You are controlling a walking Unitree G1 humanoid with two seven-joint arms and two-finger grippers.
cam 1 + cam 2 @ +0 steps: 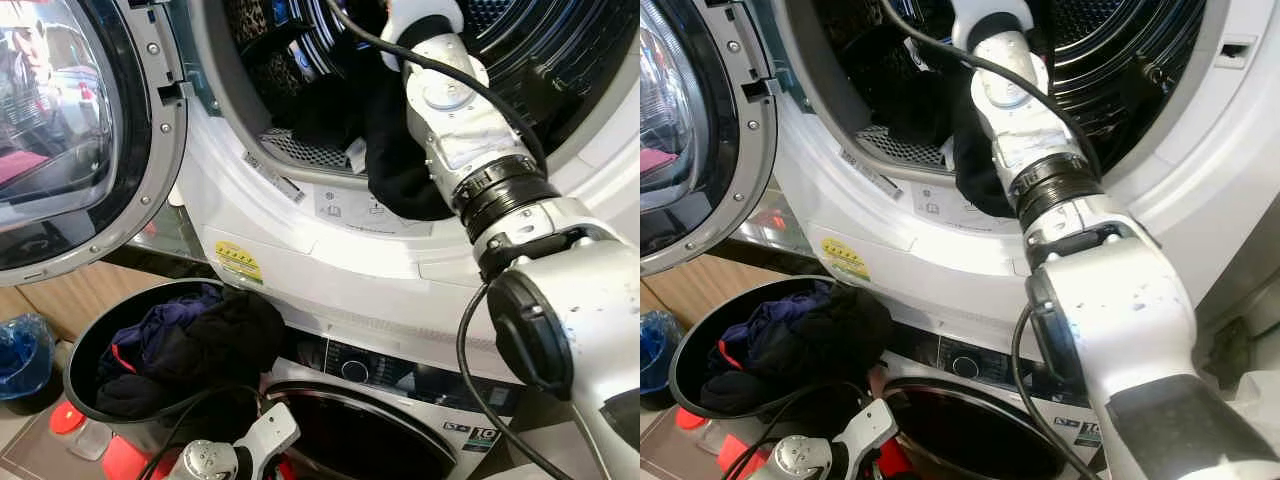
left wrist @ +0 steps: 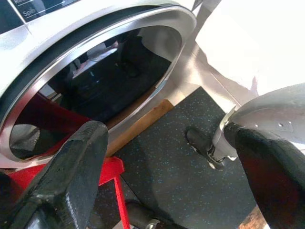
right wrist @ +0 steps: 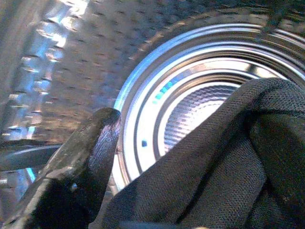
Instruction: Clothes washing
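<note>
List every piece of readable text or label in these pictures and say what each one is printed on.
"10": badge on the lower machine's front panel.
"Spin" (partly cut off): lower machine's control panel.
Yellow sticker on the upper machine's front: print too small to read.
Labels on the drum's door rim: symbols only, unreadable.

Drum wall: shiny perforated steel drum wall [image 3: 71, 52], dotted with small holes, catching blue-white glints.
Drum back: concentric silver rings around a ribbed metal centre disc [image 3: 200, 107].
Fingers: 1 black finger [image 3: 90, 152] visible, lying against the drum wall.
Garment: black knitted fabric garment [image 3: 224, 176], draped beside that finger, covering part of the rings.
</note>
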